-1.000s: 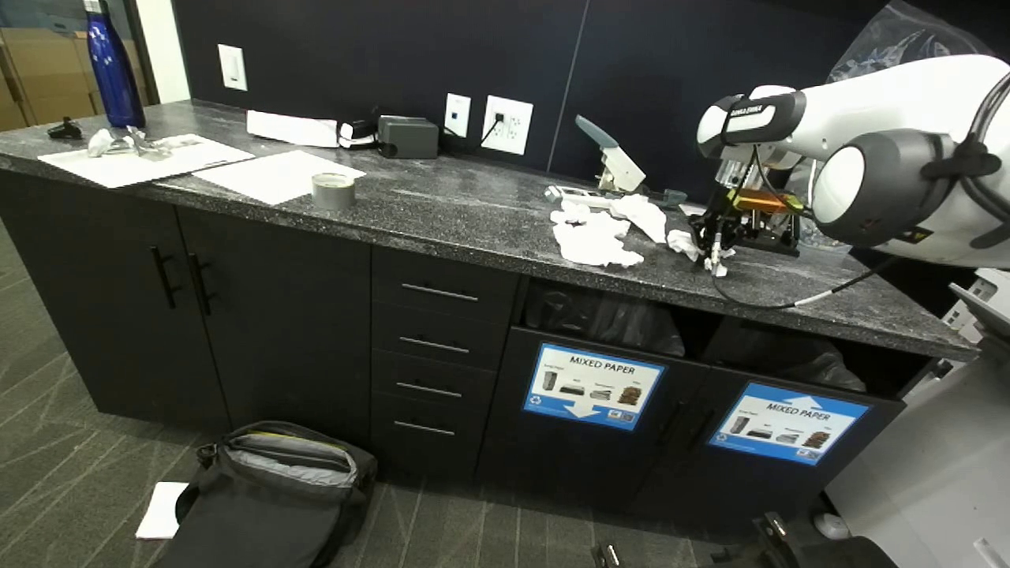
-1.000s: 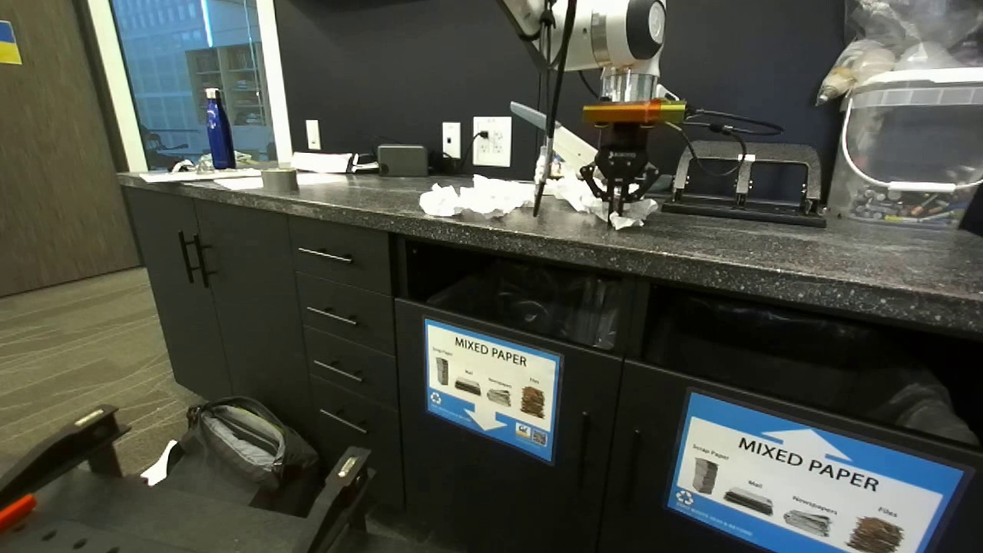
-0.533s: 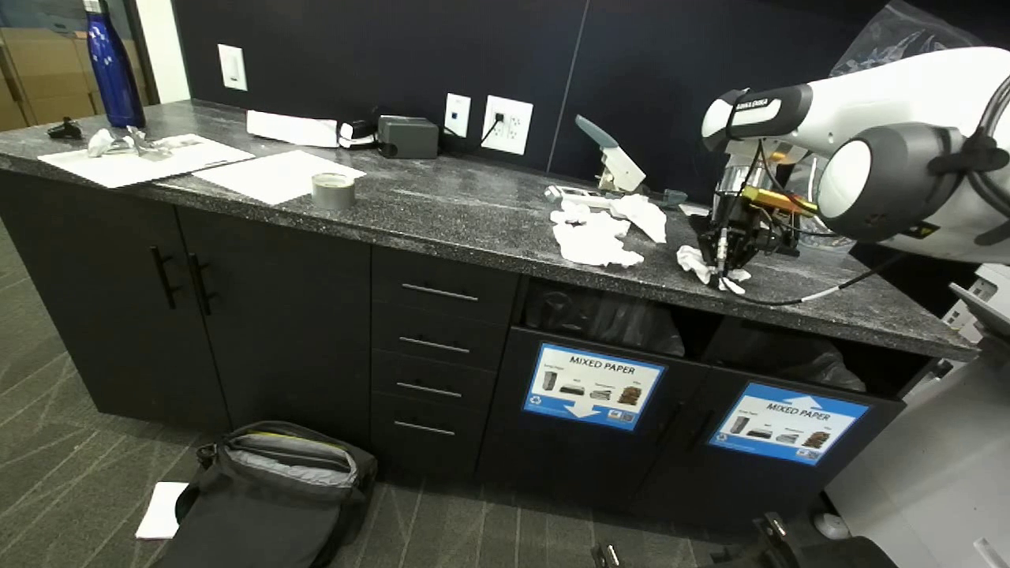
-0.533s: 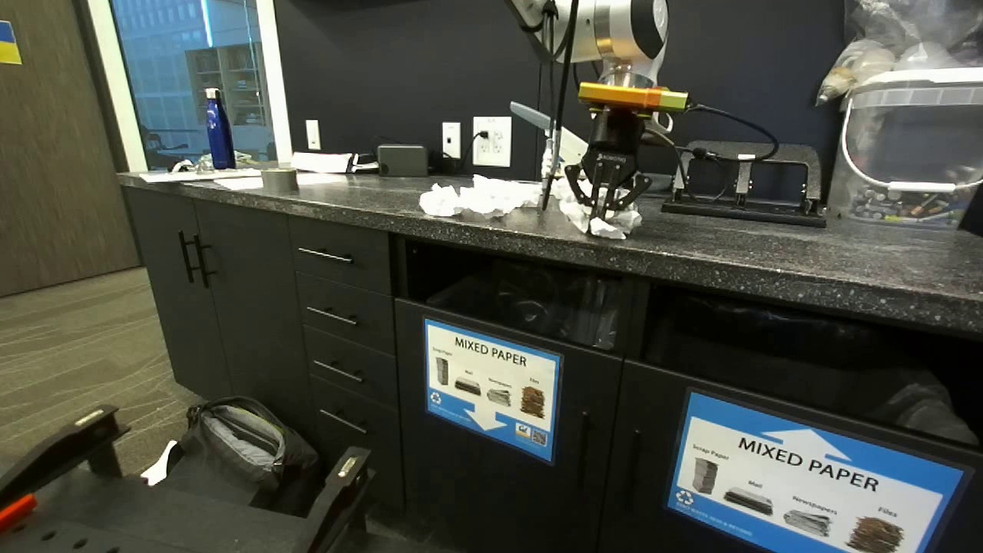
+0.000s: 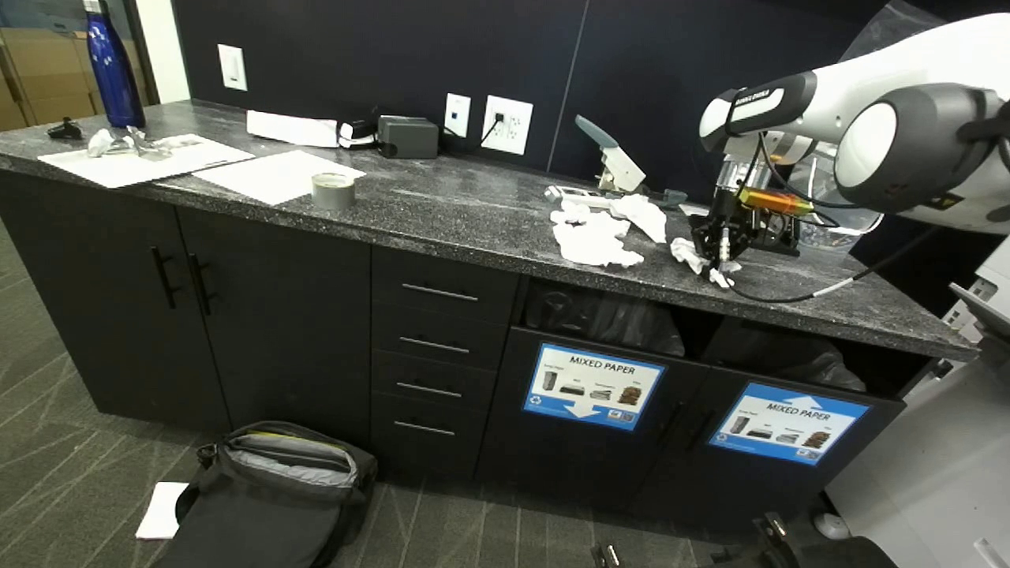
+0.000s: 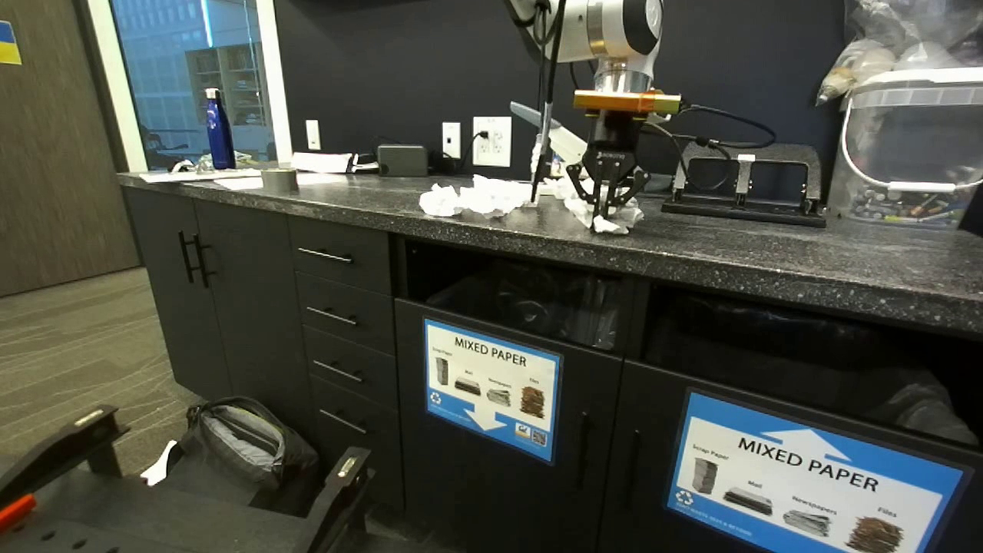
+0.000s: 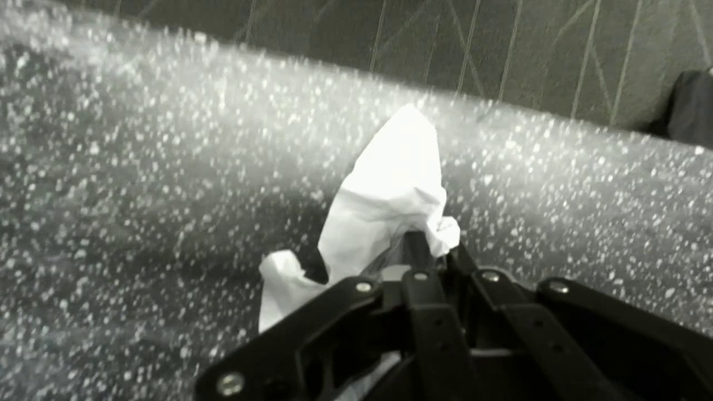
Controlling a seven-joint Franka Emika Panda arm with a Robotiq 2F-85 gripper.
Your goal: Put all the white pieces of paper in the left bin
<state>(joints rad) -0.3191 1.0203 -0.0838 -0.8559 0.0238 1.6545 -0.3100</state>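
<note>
Over the counter [image 5: 458, 213], the gripper [image 6: 598, 218] has its jaws closed on a crumpled paper [image 7: 381, 200], which could slip free if only a fold is pinched.

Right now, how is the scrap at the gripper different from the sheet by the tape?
The scrap is crumpled and creased; the sheet is flat.
The scrap is small, with an uneven outline; the sheet is bigger, with straight edges.
The scrap looks pinched in the gripper; the sheet lies on the counter, away from it.
Both are white.
</note>
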